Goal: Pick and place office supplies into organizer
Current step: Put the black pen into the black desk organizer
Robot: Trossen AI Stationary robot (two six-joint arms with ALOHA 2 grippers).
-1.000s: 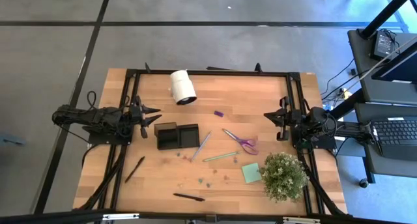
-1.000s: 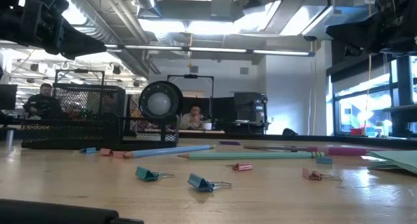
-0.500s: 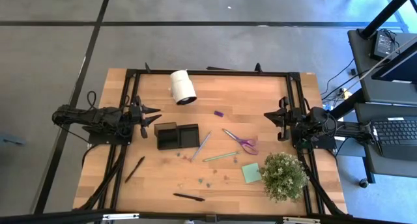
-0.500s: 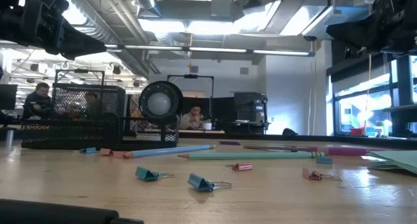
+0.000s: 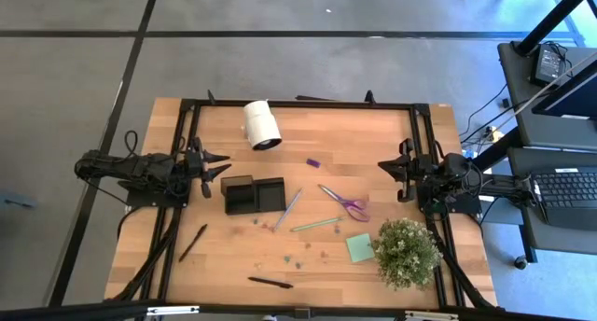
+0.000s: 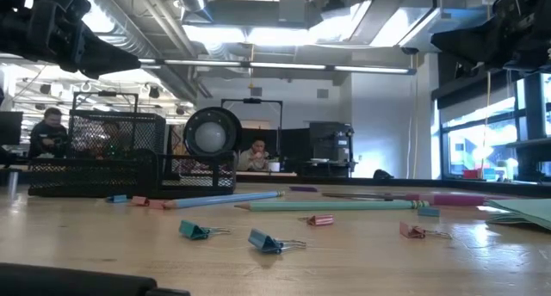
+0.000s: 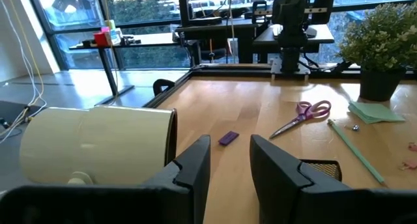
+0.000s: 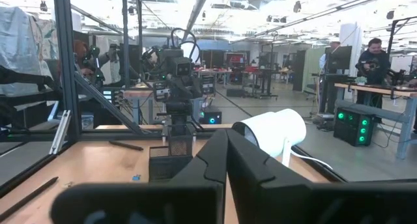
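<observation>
The black two-compartment organizer (image 5: 254, 194) stands left of the table's middle, a mesh box in the low view (image 6: 95, 158). Right of it lie a bluish pencil (image 5: 288, 209), a pale green pencil (image 5: 314, 225), purple-handled scissors (image 5: 343, 203), a green sticky-note pad (image 5: 360, 247) and a tiny purple piece (image 5: 313, 161). Small clips (image 6: 271, 242) and two dark pens (image 5: 193, 242) (image 5: 270, 283) lie nearer the near edge. My left gripper (image 5: 219, 169) hovers open, left of the organizer. My right gripper (image 5: 384, 166) hovers shut at the table's right side, beyond the scissors.
A white cylinder roll (image 5: 262, 125) lies on its side near the far edge, close to my left gripper in its wrist view (image 7: 98, 146). A bushy potted plant (image 5: 407, 252) stands at the near right, beside the sticky pad. Black frame rails border the table. People sit in the room behind.
</observation>
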